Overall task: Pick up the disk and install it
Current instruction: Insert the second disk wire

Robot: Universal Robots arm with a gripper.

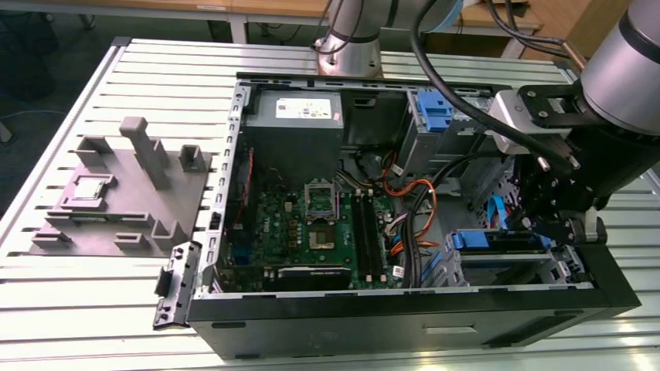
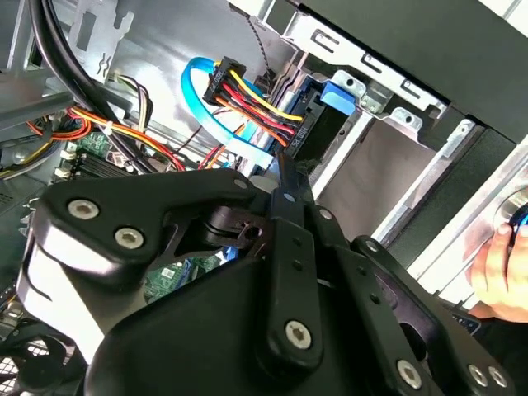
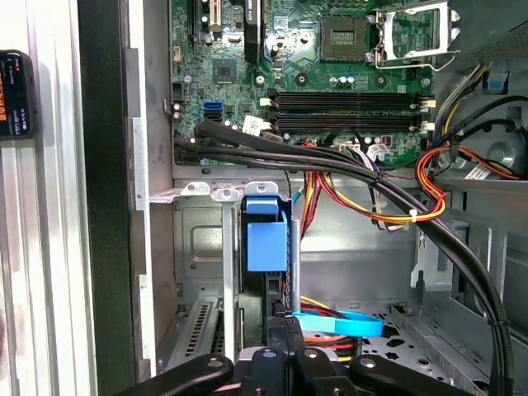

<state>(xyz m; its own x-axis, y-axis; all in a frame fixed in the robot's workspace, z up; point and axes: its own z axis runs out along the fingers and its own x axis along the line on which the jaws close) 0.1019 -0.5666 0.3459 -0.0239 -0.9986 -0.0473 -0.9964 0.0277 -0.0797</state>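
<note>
Hand (image 3: 285,330) hangs just beside the disk (image 3: 266,235) seated in its bay.

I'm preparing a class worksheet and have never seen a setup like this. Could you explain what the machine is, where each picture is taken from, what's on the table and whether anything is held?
The machine is a robot arm with a grasping tool at its end. The exterior view comes from a camera off the arm. It shows an opened computer case lying on a slatted metal table, with a grey plastic fixture beside it on the exterior view's left.

Both wrist views come from cameras riding on the arm, looking past the tool into the case. They show the green motherboard and bundles of coloured cables. The tool is down at the drive bay, right by the disk, which shows its bright blue rail. The tool is not gripping it. A person's hand shows at the edge of the second wrist view.
</note>
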